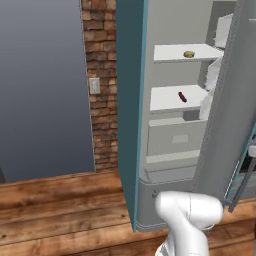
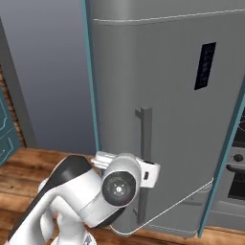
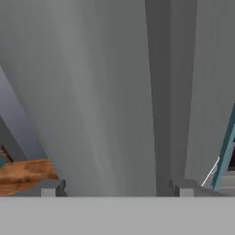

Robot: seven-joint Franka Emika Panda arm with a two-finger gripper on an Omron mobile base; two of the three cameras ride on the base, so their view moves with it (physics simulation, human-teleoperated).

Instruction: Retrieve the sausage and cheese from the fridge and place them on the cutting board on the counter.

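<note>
1. The fridge (image 1: 170, 150) stands open in the left base view: a smooth matte grey cabinet with a teal-edged side panel at 9 o'clock of the compartment, and flat white inner shelves above a pale, boxy drawer front.
2. The sausage (image 1: 182, 97), a short dark red-brown link with rounded ends, lies on the second white shelf (image 1: 175, 100), toward its 3 o'clock half, apart from the shelf edges.
3. On the upper shelf, at 12 o'clock of the sausage, sits a small round yellowish item (image 1: 188, 54); too small to identify.
4. The fridge door (image 2: 158, 110) shows in the right base view as a broad grey slab with rounded corners, a long vertical bar handle (image 2: 145, 162) and a dark narrow panel at 2 o'clock of the handle.
5. The gripper (image 3: 117, 186), in the hand view, has its two dark, blocky finger tips spread wide apart, one at 7 o'clock and one at 5 o'clock. They pinch nothing. The grey handle bar runs upright between and beyond them.
6. Red-brown brick wall (image 1: 102, 85) and a plank wooden floor (image 1: 60, 210) border the fridge at 9 o'clock.
</note>
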